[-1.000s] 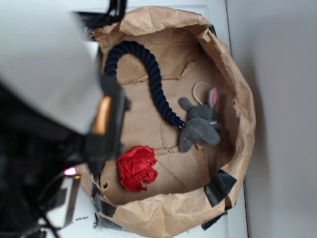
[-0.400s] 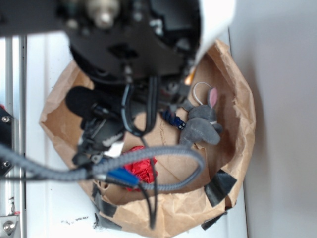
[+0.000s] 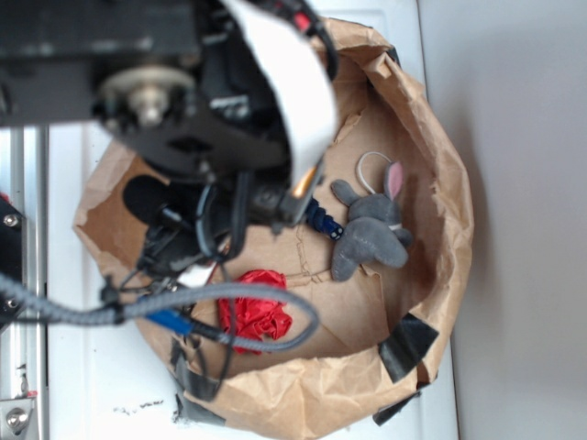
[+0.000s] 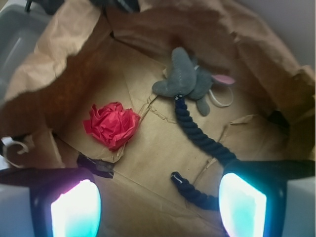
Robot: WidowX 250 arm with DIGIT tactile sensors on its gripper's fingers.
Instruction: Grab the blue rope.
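Note:
The blue rope (image 4: 200, 136) lies on the floor of the brown paper bag. In the wrist view it runs from the grey bunny down toward my right finger (image 4: 242, 205), passes behind it, and hooks back to a bound end (image 4: 176, 177) between the fingers. My gripper (image 4: 158, 207) is open above the bag floor, with nothing between its fingers but that short hooked end. In the exterior view my arm (image 3: 211, 119) covers most of the rope. Only its blue end (image 3: 321, 220) by the bunny shows there.
A grey plush bunny (image 4: 185, 81) (image 3: 371, 234) lies at the rope's far end. A crumpled red paper ball (image 4: 112, 123) (image 3: 257, 312) sits left of the rope. The bag's tall crumpled walls (image 4: 59, 69) (image 3: 440, 183) ring everything, with black tape (image 3: 408, 344) on the rim.
My arm has swung in over the bag from the left and now covers the rope's curved part. Rope, bunny and red ball have stayed in place.

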